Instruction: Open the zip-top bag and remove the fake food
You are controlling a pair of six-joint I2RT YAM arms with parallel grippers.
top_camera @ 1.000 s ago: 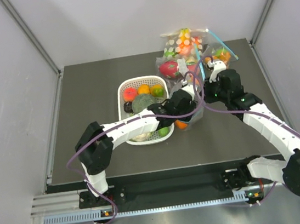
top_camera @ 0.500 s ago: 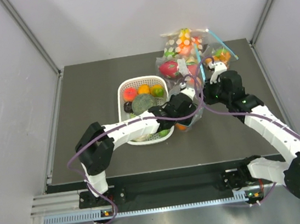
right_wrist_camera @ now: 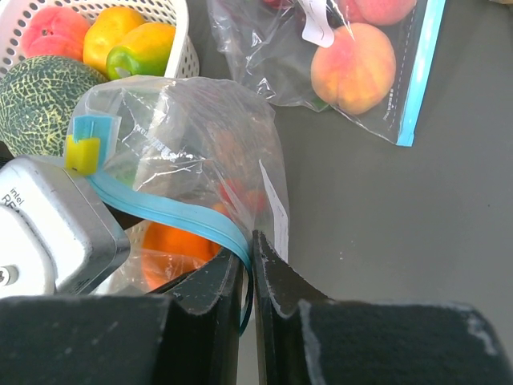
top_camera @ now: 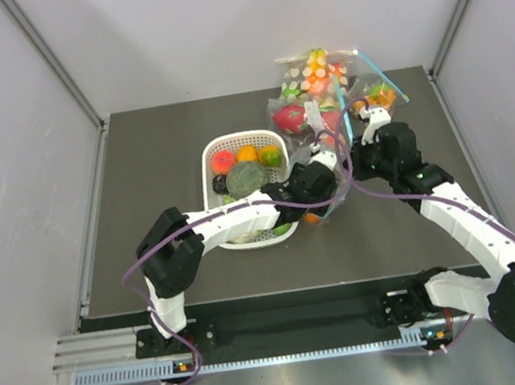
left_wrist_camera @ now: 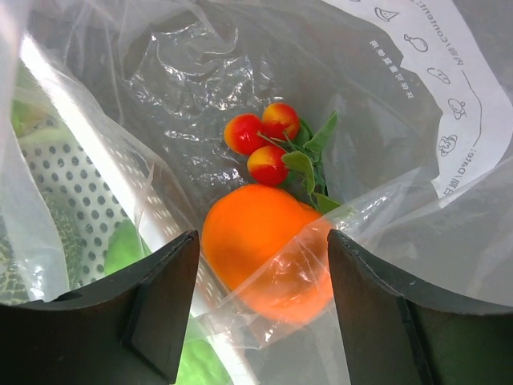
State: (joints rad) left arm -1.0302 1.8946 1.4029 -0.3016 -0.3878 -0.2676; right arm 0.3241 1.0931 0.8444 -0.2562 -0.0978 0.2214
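Note:
The zip-top bag (right_wrist_camera: 192, 152) stands open beside the basket, its light-blue zip strip (right_wrist_camera: 160, 210) running along the mouth. My right gripper (right_wrist_camera: 250, 250) is shut on the strip and plastic at the bag's right edge; it also shows in the top view (top_camera: 352, 156). My left gripper (left_wrist_camera: 258, 269) is open inside the bag's mouth, with one jaw on each side of a round orange fruit (left_wrist_camera: 256, 233) that is partly under a fold of plastic. A sprig of small red-orange berries with green leaves (left_wrist_camera: 272, 148) lies just beyond the fruit. In the top view the left gripper (top_camera: 317, 192) is seen reaching into the bag (top_camera: 333, 200).
A white perforated basket (top_camera: 217, 148) to the left of the bag holds a grey-green melon (top_camera: 244, 177) and other fruit. Other clear bags lie behind: one with a pink dragon fruit (top_camera: 290, 117) and peaches (right_wrist_camera: 353, 68), and one with small pieces (top_camera: 318, 75).
My left gripper has shifted slightly toward the near side inside the bag. My right gripper keeps its hold on the zip strip in about the same place.

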